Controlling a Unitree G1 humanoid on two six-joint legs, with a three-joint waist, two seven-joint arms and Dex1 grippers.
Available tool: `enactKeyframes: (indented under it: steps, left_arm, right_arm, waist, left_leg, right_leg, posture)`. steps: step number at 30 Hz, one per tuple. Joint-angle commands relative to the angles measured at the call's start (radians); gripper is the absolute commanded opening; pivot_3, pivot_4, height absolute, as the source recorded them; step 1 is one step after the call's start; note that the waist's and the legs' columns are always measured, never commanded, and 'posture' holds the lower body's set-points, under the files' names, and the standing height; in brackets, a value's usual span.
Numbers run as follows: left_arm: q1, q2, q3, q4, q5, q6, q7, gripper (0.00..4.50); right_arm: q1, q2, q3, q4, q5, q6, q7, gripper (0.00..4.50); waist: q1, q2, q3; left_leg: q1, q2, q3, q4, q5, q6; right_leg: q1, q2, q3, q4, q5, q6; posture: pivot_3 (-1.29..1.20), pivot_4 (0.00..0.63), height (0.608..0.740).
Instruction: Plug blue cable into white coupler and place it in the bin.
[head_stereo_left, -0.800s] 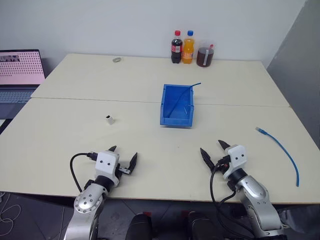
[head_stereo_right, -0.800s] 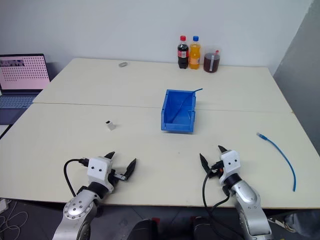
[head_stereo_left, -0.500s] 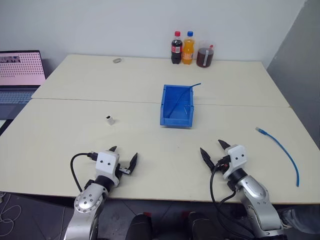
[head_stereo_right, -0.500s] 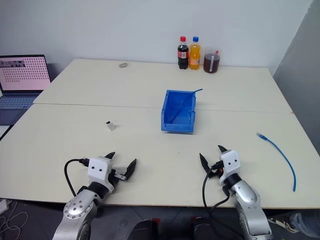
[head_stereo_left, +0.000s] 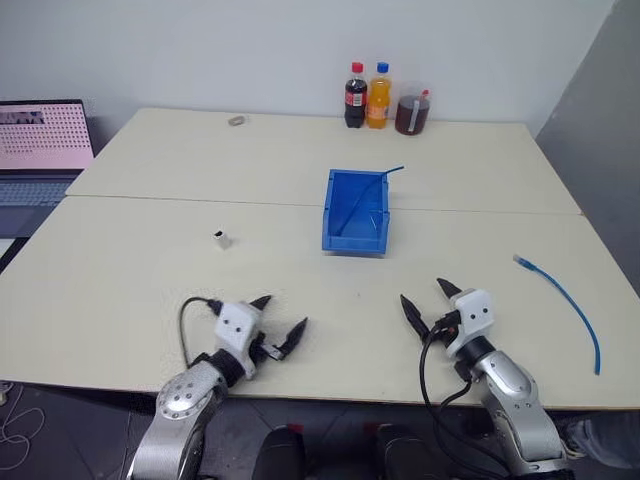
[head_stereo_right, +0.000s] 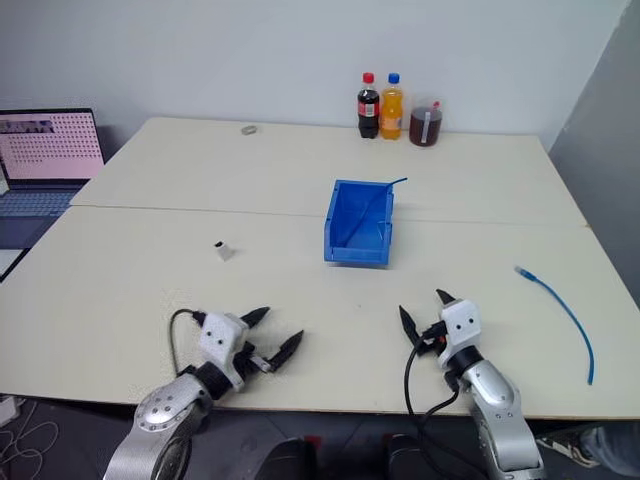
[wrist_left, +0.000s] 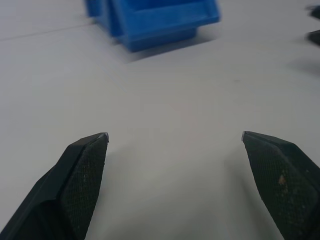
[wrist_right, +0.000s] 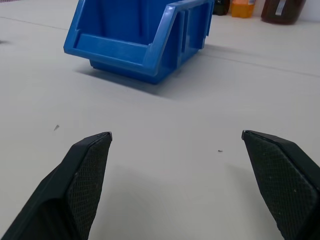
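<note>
Grippers, head views: left gripper (head_stereo_left: 278, 322) and right gripper (head_stereo_left: 428, 301) both hung over the near edge of the desk (head_stereo_left: 150, 270), jaws spread wide, nothing held.
Blue cable, head views: blue cable (head_stereo_left: 570, 302) lay on the desk's right side, its long axis running from the clear plug end, farther off and inward, to a tail curving back toward the near right corner. It lay to the right of the right gripper, apart from it; the right arm was plainly the nearer one.
White coupler, head views: white coupler (head_stereo_left: 221, 238) stood alone on the left half, ahead of the left gripper and a little to its left, well apart from the cable.
Bin, head views: bin (head_stereo_left: 355, 240) sat mid-desk between the two, a thin blue strand (head_stereo_left: 375, 185) leaning inside.
Left wrist view: fingers (wrist_left: 80, 170) wide apart over bare desk, bin ahead.
Right wrist view: fingers (wrist_right: 85, 170) likewise apart, bin ahead, bottles behind it.
Surface and room: pale, smooth desk with a seam across; bottles (head_stereo_left: 366, 96) and a small grey ring (head_stereo_left: 236, 121) at the far edge, laptop (head_stereo_left: 40, 150) at left, white wall behind.
</note>
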Motion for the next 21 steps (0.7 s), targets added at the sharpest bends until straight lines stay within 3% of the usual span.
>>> enactKeyframes:
  steps: [1,6,11,16,21]
  left_arm:
    - [-0.12,0.0,-0.083,-0.049,0.0,0.049,-0.047,4.5]
    - [-0.265,0.003,-0.172,-0.048,-0.027,0.156,-0.118,4.5]
    - [-0.406,-0.003,-0.241,-0.003,-0.031,0.244,-0.182,4.5]
    - [-0.516,-0.018,-0.291,0.088,-0.001,0.215,-0.236,4.5]
    - [-0.546,-0.034,-0.31,0.109,-0.003,0.204,-0.27,4.5]
  right_arm:
    - [0.013,-0.048,-0.101,-0.119,0.066,0.056,-0.001,4.43]
    - [0.021,-0.176,-0.293,-0.167,0.157,0.193,0.012,4.43]
    - [-0.046,-0.355,-0.44,-0.002,0.25,0.337,0.112,4.43]
    - [-0.181,-0.528,-0.421,0.349,0.226,0.364,0.262,4.43]
    - [-0.354,-0.597,-0.343,0.668,0.168,0.336,0.354,4.43]
  waist:
    - [0.0,0.0,0.0]
    - [0.001,0.001,0.0]
    - [-0.006,0.001,0.0]
    - [-0.007,0.001,0.001]
    - [-0.022,0.002,0.002]
  left_leg:
    - [0.0,0.0,0.0,0.0,0.0,0.0]
    - [0.0,-0.001,-0.001,0.001,0.0,0.0]
    - [0.006,-0.001,-0.001,0.0,0.0,0.0]
    - [0.014,-0.002,-0.002,0.0,0.0,0.001]
    - [0.014,-0.002,-0.001,0.0,0.0,0.001]
  right_leg:
    - [0.0,0.0,0.0,0.0,0.0,0.0]
    - [0.004,0.0,-0.001,-0.002,0.0,0.0]
    - [0.008,0.001,-0.001,-0.002,0.0,0.0]
    - [0.017,0.0,0.0,-0.002,-0.001,0.0]
    - [0.017,0.0,0.001,-0.002,-0.001,-0.001]
  posture:
    - [0.0,0.15,0.74]
    - [0.0,0.15,0.74]
    - [0.0,0.15,0.74]
    - [0.0,0.15,0.74]
    - [0.0,0.15,0.74]
